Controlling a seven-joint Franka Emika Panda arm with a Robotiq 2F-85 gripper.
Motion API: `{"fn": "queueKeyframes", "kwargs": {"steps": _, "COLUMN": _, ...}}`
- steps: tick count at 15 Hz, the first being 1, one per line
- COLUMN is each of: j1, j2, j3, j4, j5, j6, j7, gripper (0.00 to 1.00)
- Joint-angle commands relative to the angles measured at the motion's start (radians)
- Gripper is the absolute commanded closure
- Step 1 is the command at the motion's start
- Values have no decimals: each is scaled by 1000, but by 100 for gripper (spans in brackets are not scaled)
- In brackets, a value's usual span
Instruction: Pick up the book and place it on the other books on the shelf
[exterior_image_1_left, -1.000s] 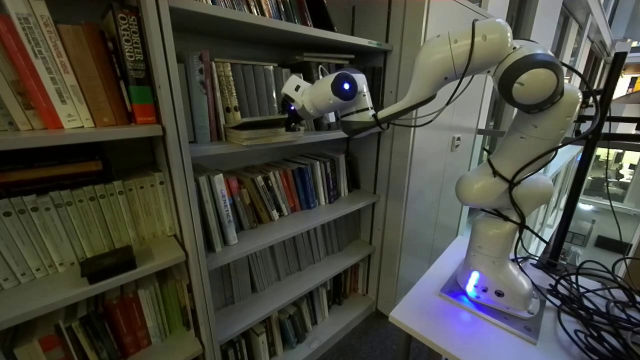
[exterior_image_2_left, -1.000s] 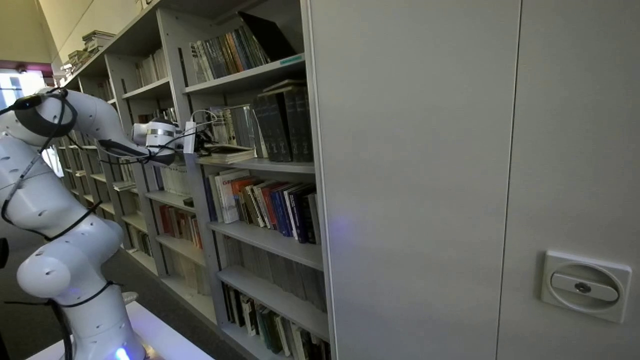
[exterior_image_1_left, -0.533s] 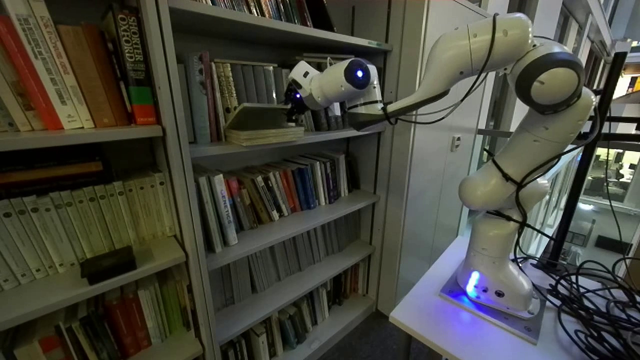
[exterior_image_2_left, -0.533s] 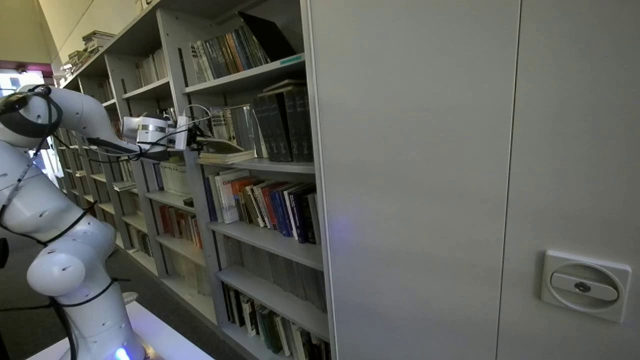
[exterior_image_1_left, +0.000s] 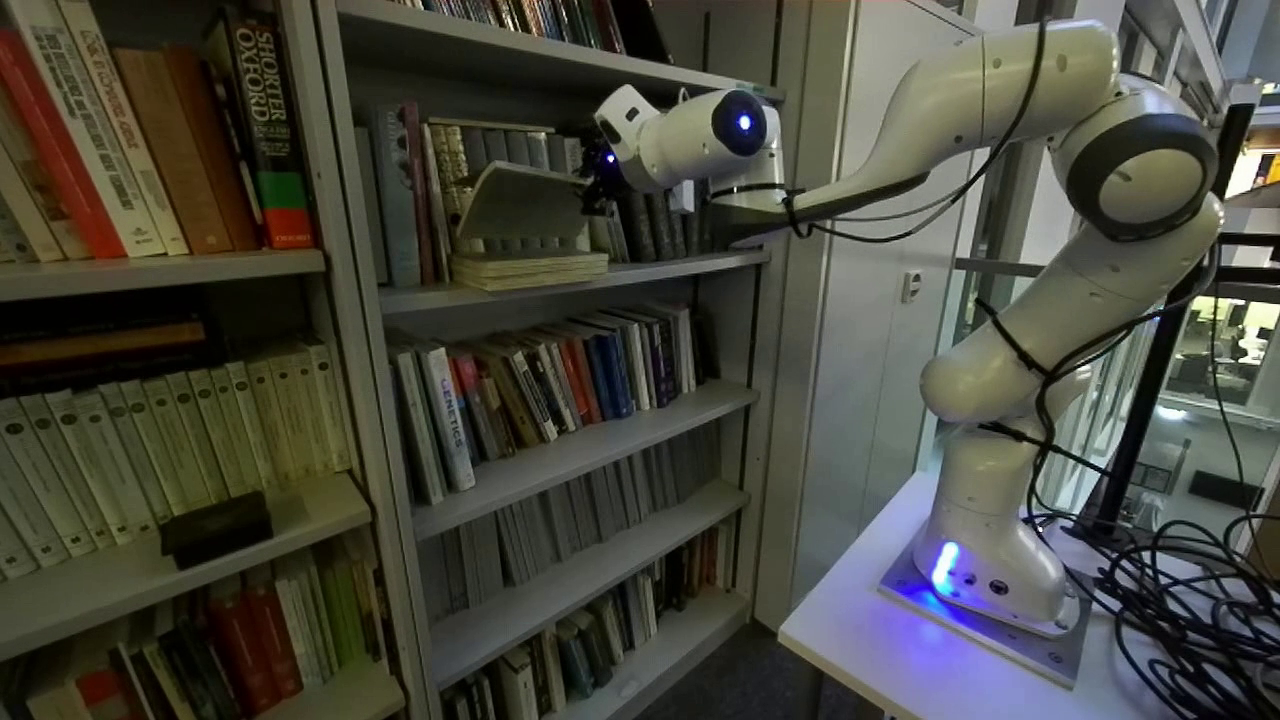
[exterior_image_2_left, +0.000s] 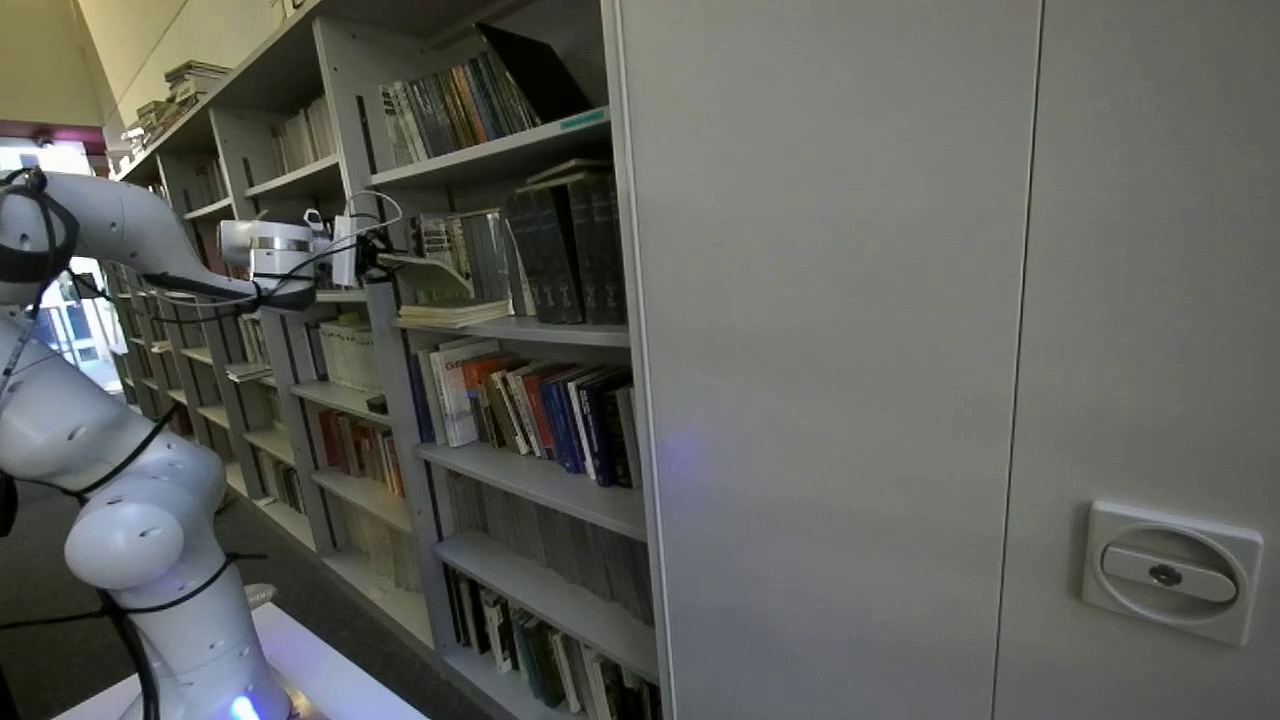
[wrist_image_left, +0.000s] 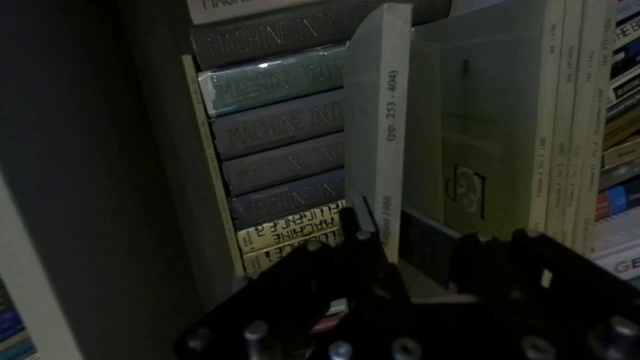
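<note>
Held off the shelf is the book (exterior_image_1_left: 525, 203), thin and olive-tan, tilted and sagging away from the hand. Its pale spine (wrist_image_left: 395, 115) stands between the fingers in the wrist view, and my gripper (wrist_image_left: 387, 232) is shut on that edge. In an exterior view the gripper (exterior_image_1_left: 592, 190) is at the book's near right end. Behind it stand the other books (wrist_image_left: 280, 125), an upright row of grey, green and cream spines, partly covered by the book in an exterior view. Below runs the grey shelf (exterior_image_1_left: 680, 267).
A low stack of thin cream books (exterior_image_1_left: 530, 270) lies flat under the raised book. An upper shelf board (exterior_image_1_left: 560, 48) spans above the row. Thick dark volumes (exterior_image_2_left: 565, 245) stand at the row's end. A thin flat book (exterior_image_1_left: 490, 124) rests on top of the row.
The gripper has risen and drawn back from the bookcase, bringing the book with it. The book has gone from leaning on the flat stack to hanging above it.
</note>
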Motion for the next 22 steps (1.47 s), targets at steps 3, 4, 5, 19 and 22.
{"fn": "queueKeyframes", "kwargs": {"steps": 3, "j1": -22, "j2": -152, "j3": -48, "j4": 7, "j5": -53, "j6": 43, "j7": 171, "gripper": 96}}
{"fn": "queueKeyframes", "kwargs": {"steps": 4, "j1": -23, "j2": -166, "j3": -50, "j4": 10, "j5": -58, "j6": 41, "j7": 184, "gripper": 96}}
{"fn": "queueKeyframes", "kwargs": {"steps": 5, "j1": 46, "j2": -131, "j3": -85, "j4": 21, "j5": -143, "j6": -10, "j7": 238, "gripper": 96}}
{"fn": "queueKeyframes", "kwargs": {"steps": 19, "j1": -95, "j2": -277, "j3": -33, "j4": 52, "j5": -252, "j6": 28, "j7": 338, "gripper": 96}}
{"fn": "queueKeyframes", "kwargs": {"steps": 22, "j1": -101, "j2": -278, "j3": -30, "j4": 49, "j5": -269, "j6": 26, "j7": 349, "gripper": 96}}
